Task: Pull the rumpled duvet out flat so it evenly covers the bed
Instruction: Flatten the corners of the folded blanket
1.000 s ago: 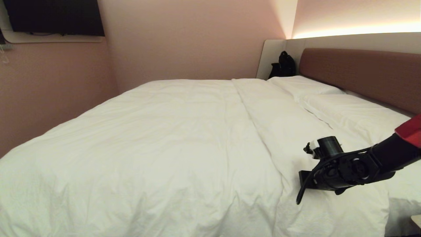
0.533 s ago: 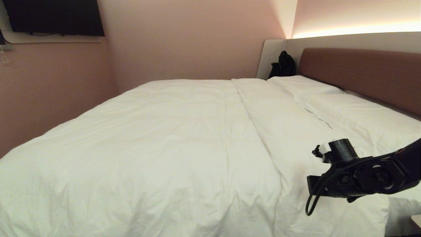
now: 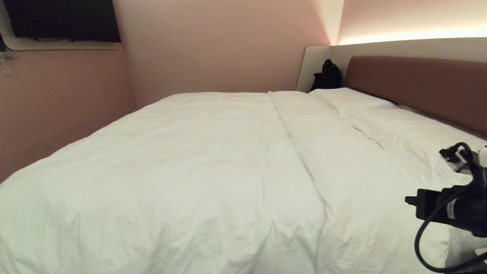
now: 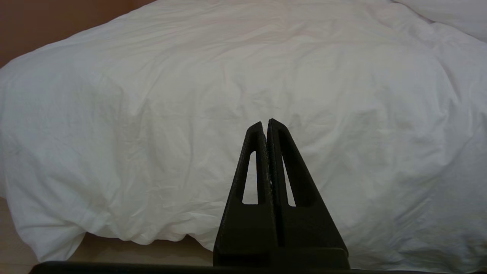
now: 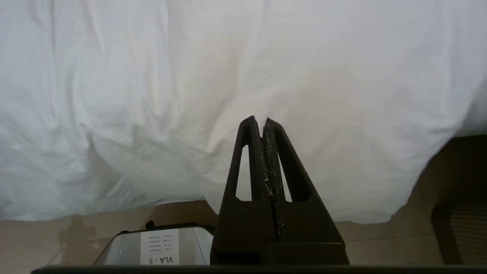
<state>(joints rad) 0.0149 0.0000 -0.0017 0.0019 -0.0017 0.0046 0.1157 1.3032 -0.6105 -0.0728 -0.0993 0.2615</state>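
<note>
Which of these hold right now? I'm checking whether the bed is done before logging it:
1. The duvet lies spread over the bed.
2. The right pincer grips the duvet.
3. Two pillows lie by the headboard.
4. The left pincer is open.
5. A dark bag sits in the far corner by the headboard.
1. True: the duvet is spread across the bed, with soft wrinkles.
2. False: the right pincer is shut on nothing, hanging clear of the duvet's draped edge.
3. True: two pillows lie along the headboard.
4. False: the left pincer is shut and empty.
5. True: the bag sits there.
</note>
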